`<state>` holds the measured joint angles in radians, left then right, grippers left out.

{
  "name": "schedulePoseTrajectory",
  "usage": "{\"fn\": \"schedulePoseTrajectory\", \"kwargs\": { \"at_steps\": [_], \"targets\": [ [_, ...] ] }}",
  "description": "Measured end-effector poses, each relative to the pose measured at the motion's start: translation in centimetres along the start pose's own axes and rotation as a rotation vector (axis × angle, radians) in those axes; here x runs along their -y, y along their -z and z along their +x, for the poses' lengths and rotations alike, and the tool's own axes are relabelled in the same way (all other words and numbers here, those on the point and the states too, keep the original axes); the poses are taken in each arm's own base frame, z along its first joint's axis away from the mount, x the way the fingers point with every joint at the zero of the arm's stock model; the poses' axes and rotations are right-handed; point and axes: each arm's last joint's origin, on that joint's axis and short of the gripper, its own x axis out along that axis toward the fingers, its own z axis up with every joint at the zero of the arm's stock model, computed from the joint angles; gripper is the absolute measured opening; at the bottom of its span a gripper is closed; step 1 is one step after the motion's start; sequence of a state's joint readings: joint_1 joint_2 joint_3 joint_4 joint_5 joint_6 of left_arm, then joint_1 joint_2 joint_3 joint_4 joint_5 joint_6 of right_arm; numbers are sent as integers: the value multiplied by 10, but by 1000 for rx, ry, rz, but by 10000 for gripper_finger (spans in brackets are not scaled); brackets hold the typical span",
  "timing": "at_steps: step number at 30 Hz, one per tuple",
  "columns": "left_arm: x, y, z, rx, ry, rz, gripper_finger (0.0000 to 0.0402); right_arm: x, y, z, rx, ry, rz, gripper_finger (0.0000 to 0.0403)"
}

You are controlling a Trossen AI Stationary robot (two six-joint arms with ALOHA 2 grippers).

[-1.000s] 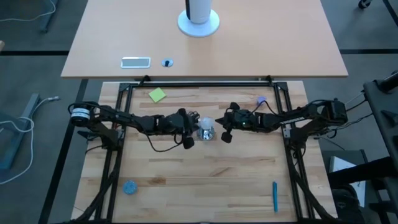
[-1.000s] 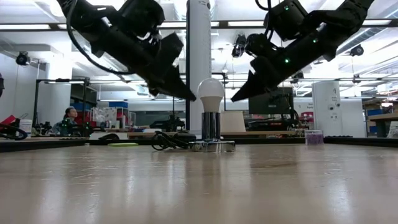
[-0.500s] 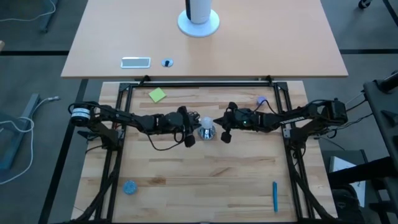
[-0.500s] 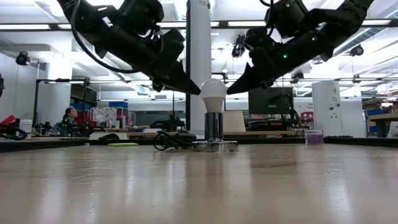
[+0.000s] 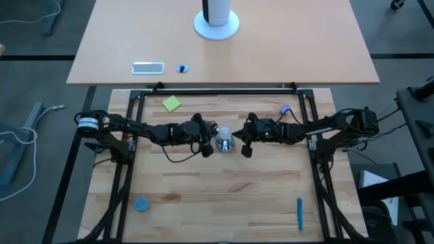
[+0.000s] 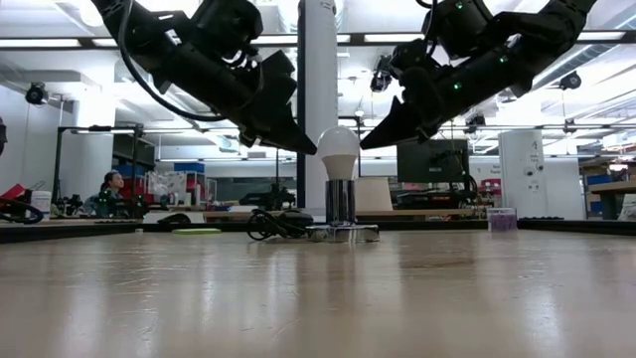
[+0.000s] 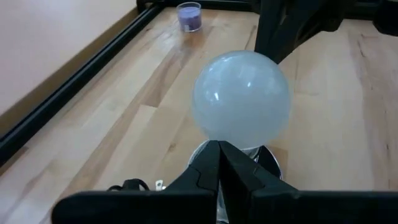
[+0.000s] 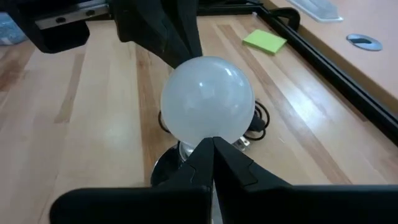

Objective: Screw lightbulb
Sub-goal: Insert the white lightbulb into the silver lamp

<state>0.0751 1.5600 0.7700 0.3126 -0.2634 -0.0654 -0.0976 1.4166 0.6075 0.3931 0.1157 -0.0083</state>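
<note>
The whitish lightbulb (image 6: 338, 152) stands upright, its base in the shiny silver socket (image 6: 340, 204), whose round foot (image 6: 341, 234) rests on the wooden table. It is at the table's middle in the high view (image 5: 224, 133). My left gripper (image 6: 314, 149) is shut, with its tip at the bulb's left side. My right gripper (image 6: 365, 147) is shut, with its tip at the bulb's right side. Each wrist view shows the bulb (image 7: 241, 94) (image 8: 208, 99) just past that arm's closed fingertips. My left gripper points its shut tip (image 7: 219, 148) slanting down at the bulb's rounded side from the table's left; I cannot tell whether it touches. My right gripper points its shut tip (image 8: 213, 143) at the bulb's opposite side from the table's right; I cannot tell whether it touches.
The socket's black cord (image 6: 266, 225) lies coiled behind the foot. A green sticky note (image 5: 171, 103) and a small purple glass jar (image 5: 285, 108) lie near the far edge. A blue pen (image 5: 299, 213) and a blue disc (image 5: 141, 203) lie near the front.
My right gripper has risen and moved toward the bulb, from beside its lower half to its widest part. My left gripper has edged up and toward the bulb. The bulb stays upright in the socket.
</note>
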Motion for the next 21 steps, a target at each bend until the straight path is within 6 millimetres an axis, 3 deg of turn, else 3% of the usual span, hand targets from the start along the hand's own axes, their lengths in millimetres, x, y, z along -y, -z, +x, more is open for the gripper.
{"fn": "schedulePoseTrajectory", "kwargs": {
  "at_steps": [14, 21],
  "targets": [
    [1, 4, -5, -56, -5, -17, 0, -1, 8, -1, -112, 55, -12, 0],
    [8, -3, -6, 0, 141, -42, 0, 4, 4, -1, -75, 119, -35, 0]
  ]
}}
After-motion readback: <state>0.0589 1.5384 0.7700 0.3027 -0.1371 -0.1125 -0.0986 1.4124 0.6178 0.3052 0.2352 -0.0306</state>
